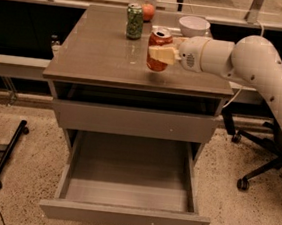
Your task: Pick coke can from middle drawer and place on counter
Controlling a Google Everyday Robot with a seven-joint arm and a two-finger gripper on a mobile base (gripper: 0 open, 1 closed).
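Observation:
The coke can [160,42], red with a silver top, stands upright at the middle right of the counter [102,55]. Its base is above the slab. My gripper [160,54] reaches in from the right, and its pale fingers [162,53] are opening around the can's lower half. The middle drawer [120,215] is pulled fully out below the cabinet and its inside is empty.
A green soda can [134,20] and a red apple [148,11] stand at the counter's back. A white bowl [194,25] sits at the back right, just behind my wrist. A closed drawer front [132,121] sits above the open drawer. An office chair base [256,162] is on the right.

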